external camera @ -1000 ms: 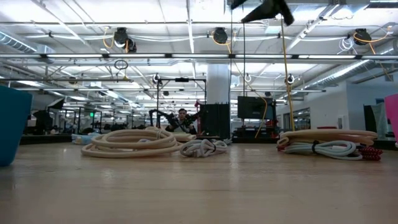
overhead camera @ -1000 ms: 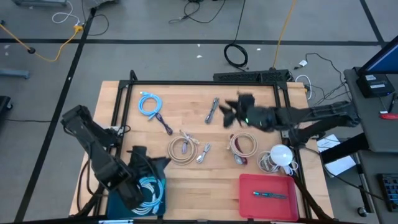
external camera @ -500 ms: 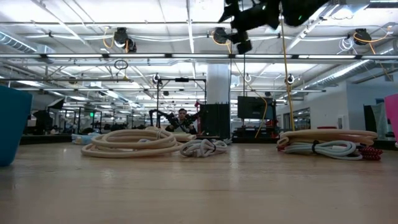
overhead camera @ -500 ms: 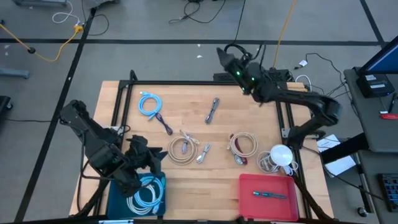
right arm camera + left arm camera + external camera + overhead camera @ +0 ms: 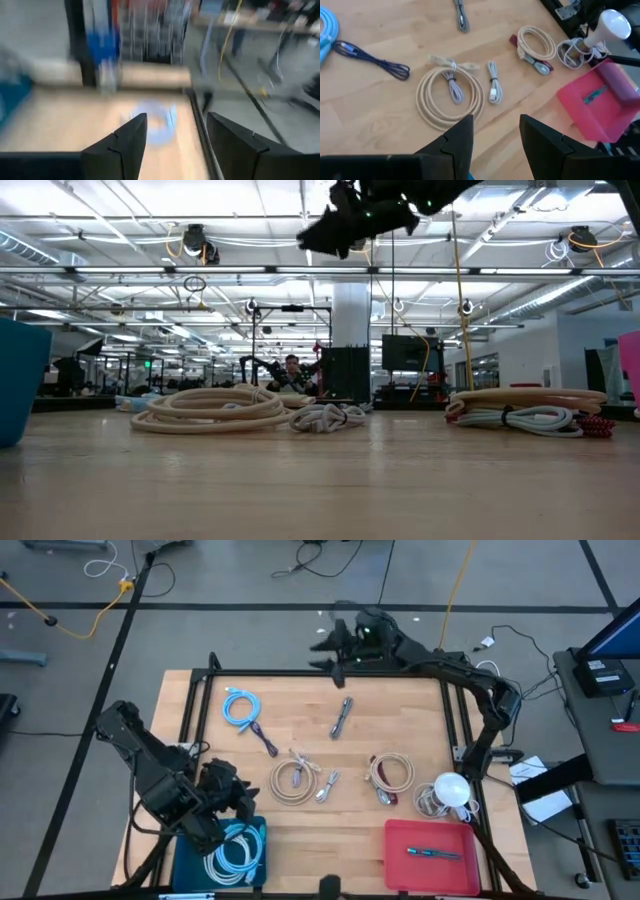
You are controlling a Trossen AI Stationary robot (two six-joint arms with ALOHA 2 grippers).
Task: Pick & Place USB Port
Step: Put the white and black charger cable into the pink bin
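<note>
From above, the right gripper [image 5: 322, 652] hangs past the table's far edge, its two fingers spread with nothing between them. The nearest cable to it is the grey USB cable [image 5: 342, 717] lying on the wooden table [image 5: 400, 730], just inward of the gripper. A light-blue cable [image 5: 240, 707] lies off to one side of it. Further toward the near edge lie a beige coil [image 5: 291, 781], a small white cable [image 5: 327, 786] and a cream coil with a red connector [image 5: 390, 774]. The left gripper [image 5: 238, 802] waits over the rim of the blue bin [image 5: 250, 870], which holds a pale coiled cable; the red tray [image 5: 430, 850] sits at the opposite near corner.

The level view adds height: the right gripper [image 5: 340, 225] is high in the air, far above the beige coil [image 5: 215, 405] and the cream coil [image 5: 525, 412] resting flat on the boards.

The left wrist view shows the left fingers [image 5: 460, 142] parted and empty, with the beige coil [image 5: 450, 95] just ahead, the small white cable [image 5: 493, 88] beside it and the grey USB cable [image 5: 461, 15] farthest off.

The right wrist view is smeared; its fingers [image 5: 122, 142] stand apart, holding nothing, the light-blue cable [image 5: 155, 120] ahead.
</note>
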